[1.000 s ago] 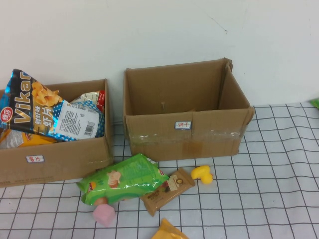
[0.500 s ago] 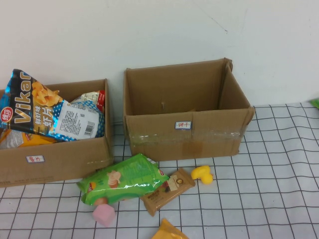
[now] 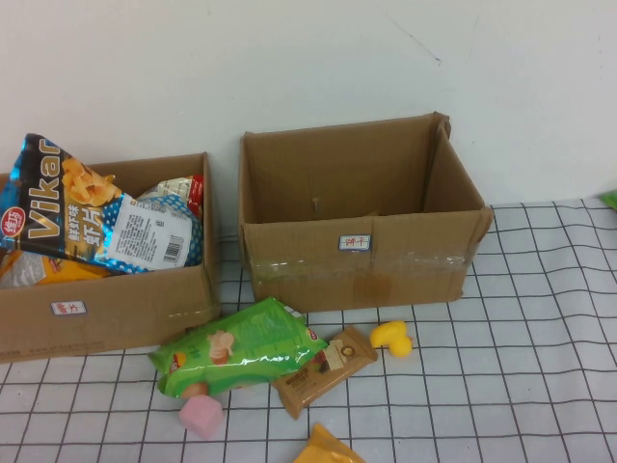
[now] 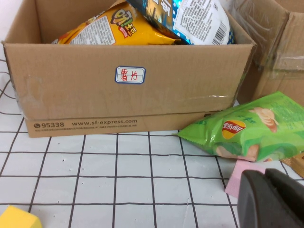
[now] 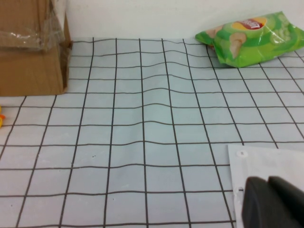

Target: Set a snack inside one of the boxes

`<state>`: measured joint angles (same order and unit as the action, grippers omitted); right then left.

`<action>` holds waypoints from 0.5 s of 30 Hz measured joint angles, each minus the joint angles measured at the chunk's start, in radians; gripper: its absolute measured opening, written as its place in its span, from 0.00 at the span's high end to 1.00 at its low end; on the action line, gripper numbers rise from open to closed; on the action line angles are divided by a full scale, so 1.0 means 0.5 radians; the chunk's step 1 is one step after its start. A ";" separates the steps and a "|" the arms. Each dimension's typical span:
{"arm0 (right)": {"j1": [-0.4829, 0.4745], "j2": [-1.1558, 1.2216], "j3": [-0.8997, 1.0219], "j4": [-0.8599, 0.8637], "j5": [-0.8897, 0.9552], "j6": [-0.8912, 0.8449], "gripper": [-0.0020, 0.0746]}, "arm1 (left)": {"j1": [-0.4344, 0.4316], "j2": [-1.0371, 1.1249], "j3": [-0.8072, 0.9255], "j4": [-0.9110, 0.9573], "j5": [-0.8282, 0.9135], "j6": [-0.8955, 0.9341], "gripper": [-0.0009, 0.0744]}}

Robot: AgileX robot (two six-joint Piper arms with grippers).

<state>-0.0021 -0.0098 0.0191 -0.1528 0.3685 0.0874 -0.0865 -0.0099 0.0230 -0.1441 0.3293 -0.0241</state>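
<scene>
A green chip bag (image 3: 236, 349) lies on the checked table in front of the two cardboard boxes, next to a brown snack bar (image 3: 323, 370). The left box (image 3: 106, 309) holds several snack bags. The right box (image 3: 357, 260) looks empty. Neither gripper shows in the high view. My left gripper (image 4: 267, 178) is shut and empty, high over the table near the green bag (image 4: 251, 130) and the left box (image 4: 128, 95). My right gripper (image 5: 267, 183) is shut and empty over a white sheet (image 5: 266, 161). A second green chip bag (image 5: 251, 38) lies far beyond it.
A pink block (image 3: 201, 416), a yellow toy (image 3: 392, 339) and an orange packet (image 3: 328, 449) lie near the green bag. A yellow block (image 4: 16, 218) sits on the table in the left wrist view. The right box's corner (image 5: 31, 52) shows in the right wrist view.
</scene>
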 joint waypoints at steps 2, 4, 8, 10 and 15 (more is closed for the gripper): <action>0.000 0.000 0.000 0.000 0.000 0.018 0.98 | 0.000 0.000 -0.003 0.000 0.003 0.000 0.99; 0.000 0.000 0.000 0.000 0.000 0.022 0.98 | 0.000 0.000 -0.003 0.000 0.008 0.000 0.99; 0.000 0.000 0.000 0.000 0.000 0.026 0.98 | 0.000 0.000 -0.003 0.000 0.009 0.000 0.99; 0.000 0.000 0.000 0.000 0.000 0.026 0.98 | 0.000 0.000 -0.003 0.000 0.009 0.000 0.99; 0.000 0.000 0.000 0.000 0.000 0.026 0.98 | 0.000 0.000 -0.003 -0.004 0.013 0.000 0.99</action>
<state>-0.0021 -0.0098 0.0191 -0.1528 0.3685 0.1004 -0.0865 -0.0099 0.0216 -0.1459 0.3356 -0.0241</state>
